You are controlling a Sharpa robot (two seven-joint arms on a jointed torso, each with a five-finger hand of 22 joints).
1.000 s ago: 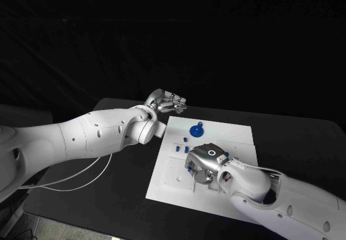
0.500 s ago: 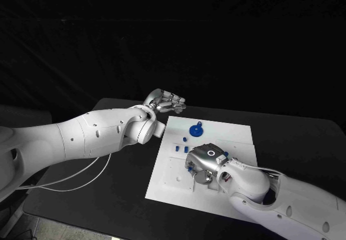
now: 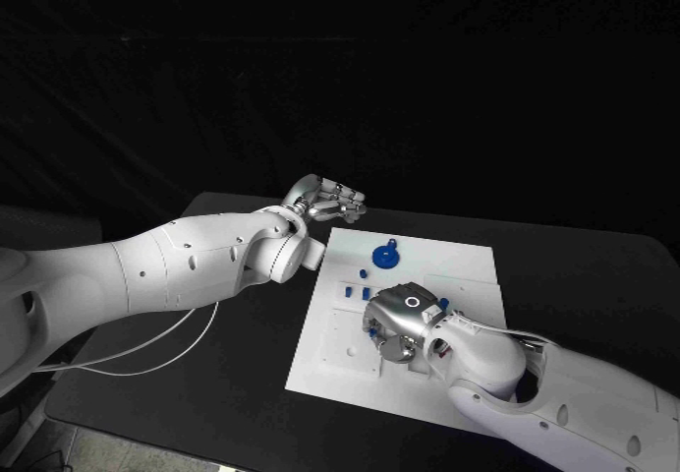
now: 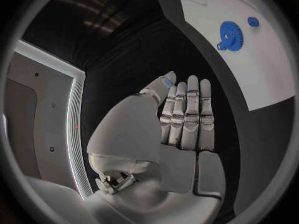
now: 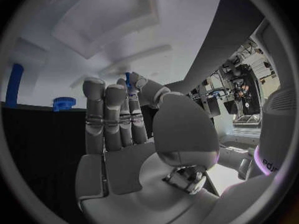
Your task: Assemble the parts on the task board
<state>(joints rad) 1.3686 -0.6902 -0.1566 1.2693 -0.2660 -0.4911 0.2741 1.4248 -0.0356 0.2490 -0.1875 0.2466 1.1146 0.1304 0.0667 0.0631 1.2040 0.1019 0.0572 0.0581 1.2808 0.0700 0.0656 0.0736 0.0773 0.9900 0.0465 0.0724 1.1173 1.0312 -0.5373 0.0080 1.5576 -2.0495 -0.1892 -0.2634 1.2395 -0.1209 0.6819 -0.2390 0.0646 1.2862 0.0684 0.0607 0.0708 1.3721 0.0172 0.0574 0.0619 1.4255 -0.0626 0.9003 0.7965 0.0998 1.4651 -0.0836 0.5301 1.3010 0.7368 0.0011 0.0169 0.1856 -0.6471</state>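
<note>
The white task board [image 3: 425, 265] lies in the middle of the black table. A blue gear [image 3: 385, 257] stands near its far edge, also seen as the blue gear [image 4: 229, 35]. Small blue parts [image 3: 356, 291] stand further forward. My right hand [image 3: 400, 326] hovers low over the board's near half, and a small blue part [image 5: 127, 79] sits pinched between its thumb and a fingertip [image 5: 115, 92]. My left hand [image 3: 327, 202] hangs beyond the board's far left corner with its fingers [image 4: 187, 109] stretched out flat, holding nothing.
A blue peg [image 5: 14, 84] and a small blue round part [image 5: 64, 103] stand on the board ahead of my right hand. My left forearm [image 3: 185, 265] lies across the table's left side. Bare black table [image 3: 581, 275] surrounds the board.
</note>
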